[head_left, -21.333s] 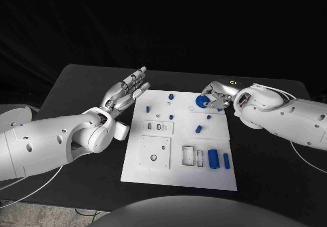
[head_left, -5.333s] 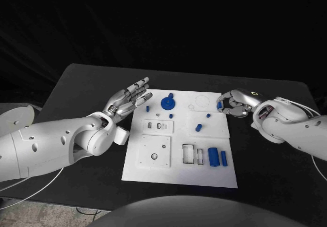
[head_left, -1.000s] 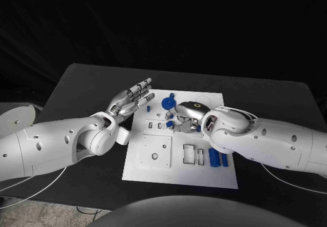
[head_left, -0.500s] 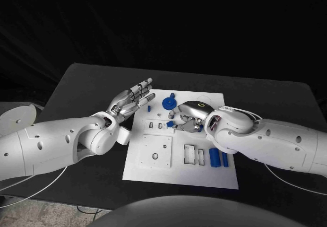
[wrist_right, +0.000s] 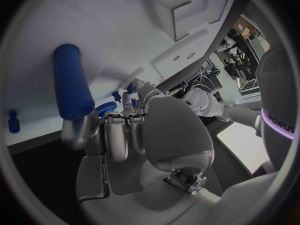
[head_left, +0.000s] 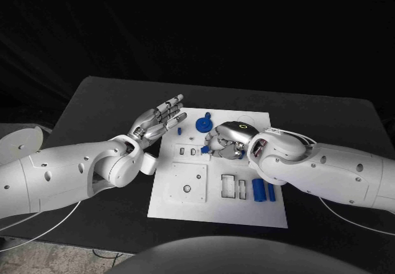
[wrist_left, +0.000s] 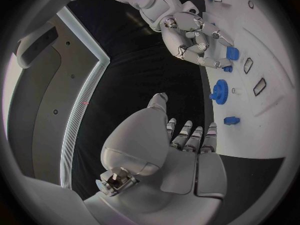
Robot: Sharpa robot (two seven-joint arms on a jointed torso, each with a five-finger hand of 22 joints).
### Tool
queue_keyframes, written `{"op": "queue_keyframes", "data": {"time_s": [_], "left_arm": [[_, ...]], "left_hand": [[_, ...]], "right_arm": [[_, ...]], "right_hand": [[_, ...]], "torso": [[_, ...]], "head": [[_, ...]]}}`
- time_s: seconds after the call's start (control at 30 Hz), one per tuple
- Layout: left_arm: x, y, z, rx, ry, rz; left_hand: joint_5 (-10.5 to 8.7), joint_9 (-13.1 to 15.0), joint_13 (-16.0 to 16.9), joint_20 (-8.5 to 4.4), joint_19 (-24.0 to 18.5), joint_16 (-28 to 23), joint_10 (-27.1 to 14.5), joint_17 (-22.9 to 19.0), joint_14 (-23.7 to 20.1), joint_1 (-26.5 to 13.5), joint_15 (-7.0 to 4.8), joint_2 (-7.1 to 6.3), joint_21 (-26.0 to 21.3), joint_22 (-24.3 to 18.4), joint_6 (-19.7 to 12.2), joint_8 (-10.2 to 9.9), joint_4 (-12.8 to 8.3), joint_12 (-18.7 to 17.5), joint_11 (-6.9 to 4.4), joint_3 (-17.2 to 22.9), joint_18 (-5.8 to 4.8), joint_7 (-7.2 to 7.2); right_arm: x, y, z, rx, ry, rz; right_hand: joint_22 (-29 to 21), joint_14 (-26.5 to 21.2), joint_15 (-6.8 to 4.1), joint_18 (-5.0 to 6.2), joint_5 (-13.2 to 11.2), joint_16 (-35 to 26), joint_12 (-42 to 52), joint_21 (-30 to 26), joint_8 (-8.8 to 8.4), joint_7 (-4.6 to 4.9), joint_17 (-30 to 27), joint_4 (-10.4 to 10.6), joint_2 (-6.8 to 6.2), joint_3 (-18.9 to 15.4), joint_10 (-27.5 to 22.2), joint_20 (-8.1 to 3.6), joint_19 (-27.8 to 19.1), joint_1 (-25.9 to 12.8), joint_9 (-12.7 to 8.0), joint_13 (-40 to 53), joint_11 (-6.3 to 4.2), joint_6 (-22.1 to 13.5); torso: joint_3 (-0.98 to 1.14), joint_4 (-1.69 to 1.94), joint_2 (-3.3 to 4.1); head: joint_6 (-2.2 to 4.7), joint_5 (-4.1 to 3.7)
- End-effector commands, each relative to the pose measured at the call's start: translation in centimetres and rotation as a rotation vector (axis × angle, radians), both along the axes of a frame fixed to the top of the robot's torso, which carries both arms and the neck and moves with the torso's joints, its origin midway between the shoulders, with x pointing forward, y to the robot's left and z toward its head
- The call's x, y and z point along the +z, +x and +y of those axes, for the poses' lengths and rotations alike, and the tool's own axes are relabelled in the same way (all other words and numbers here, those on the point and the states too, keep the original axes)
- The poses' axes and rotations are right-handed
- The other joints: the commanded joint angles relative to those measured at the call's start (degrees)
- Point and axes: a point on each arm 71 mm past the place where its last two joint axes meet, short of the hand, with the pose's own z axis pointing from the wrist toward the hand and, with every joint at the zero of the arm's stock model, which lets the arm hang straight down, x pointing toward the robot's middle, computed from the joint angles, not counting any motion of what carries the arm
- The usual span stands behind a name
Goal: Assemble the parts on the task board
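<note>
The white task board (head_left: 188, 201) lies in the middle of the black table. My right hand (head_left: 225, 140) hovers over its far middle and pinches a short blue cylinder (head_left: 205, 148). A blue gear (head_left: 202, 123) stands on the board just beyond that hand. My left hand (head_left: 160, 117) is raised beside the board's far left edge, fingers spread, holding nothing. In the left wrist view, my right hand (wrist_left: 194, 35) holds the cylinder (wrist_left: 232, 53) near the gear (wrist_left: 219, 91).
A small blue peg (head_left: 180, 131) stands near the board's far left corner. Two long blue pieces (head_left: 257, 190) lie side by side at the board's near right. Several rectangular slots (head_left: 228, 186) and a square recessed plate (head_left: 186, 182) lie at the near middle and left.
The gear went from my right hand onto the board's far middle. The right hand moved from the board's right edge to its middle and picked up the blue cylinder. Over the last second it barely moved.
</note>
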Motion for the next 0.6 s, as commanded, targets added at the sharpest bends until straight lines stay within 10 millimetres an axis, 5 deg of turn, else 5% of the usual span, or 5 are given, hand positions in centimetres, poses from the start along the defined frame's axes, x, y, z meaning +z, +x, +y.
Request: {"op": "queue_keyframes", "data": {"time_s": [0.03, 0.6], "left_arm": [[0.08, -0.07, -0.24, -0.020, -0.015, -0.001], [0.09, -0.11, -0.25, -0.020, -0.015, 0.000]], "left_hand": [[0.18, 0.06, 0.08, 0.01, 0.28, 0.36, 0.01, 0.07, 0.12, 0.61, 0.14, -0.03, 0.31, 0.07, -0.03, 0.16, -0.32, 0.23, 0.24, 0.13, 0.12, 0.39], [0.20, 0.06, 0.08, 0.02, 0.30, 0.37, 0.01, 0.08, 0.13, 0.64, 0.17, -0.04, 0.32, 0.07, -0.05, 0.15, -0.39, 0.24, 0.27, 0.18, 0.11, 0.42]], "right_arm": [[-0.19, -0.11, 0.16, 0.019, -0.014, 0.002], [-0.25, -0.10, 0.26, 0.024, -0.014, 0.006]], "right_hand": [[9.36, 5.35, -0.57, 0.85, -0.18, -0.03, 0.22, -0.13, 0.36, -0.12, 13.78, -0.16, 0.21, -0.27, 6.01, -0.46, 0.02, 0.00, 0.12, 15.10, -0.21, 0.23], [9.36, 5.32, -0.57, 0.84, -3.12, -0.08, 0.22, -0.20, 0.71, -0.15, 13.75, 0.33, 0.20, -1.19, 6.01, -0.48, 0.01, -0.82, 0.85, 15.10, -0.21, -1.05]], "torso": [[-0.03, 0.00, 0.00], [-0.02, 0.04, 0.00]], "head": [[0.00, -0.02], [0.00, -0.07]]}}
